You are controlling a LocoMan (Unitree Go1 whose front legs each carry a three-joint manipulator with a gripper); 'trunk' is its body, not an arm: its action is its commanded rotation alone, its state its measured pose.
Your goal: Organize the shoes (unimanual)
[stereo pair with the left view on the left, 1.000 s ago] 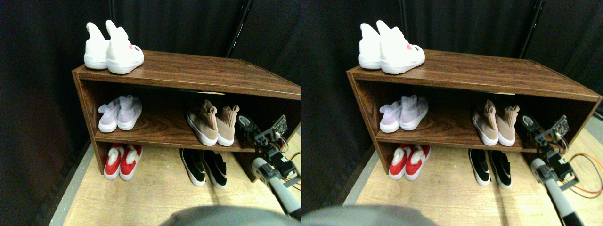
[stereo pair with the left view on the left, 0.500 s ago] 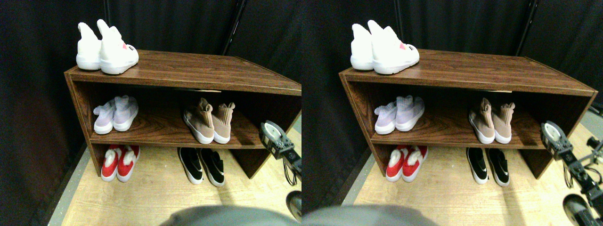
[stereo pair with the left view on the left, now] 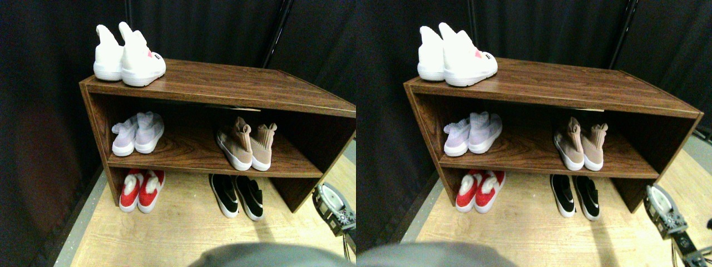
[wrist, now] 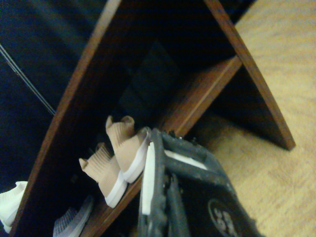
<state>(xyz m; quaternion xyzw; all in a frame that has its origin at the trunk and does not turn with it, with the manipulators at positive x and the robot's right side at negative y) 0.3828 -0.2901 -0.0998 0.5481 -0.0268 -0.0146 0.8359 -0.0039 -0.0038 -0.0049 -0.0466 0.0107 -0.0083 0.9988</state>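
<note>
Right gripper low beside shelf

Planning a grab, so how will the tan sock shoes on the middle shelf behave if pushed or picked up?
The tan sock shoes have tall knit collars, which likely fold if pinched there. Their flat white soles suggest sliding rather than rolling on the shelf. They look small and probably light, so a nudge may shift both.

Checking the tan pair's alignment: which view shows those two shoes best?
The stereo pair view: both tan shoes sit side by side, unobstructed, on the middle shelf. The wrist view shows them turned, dimmer, and partly behind the hand's frame.
</note>
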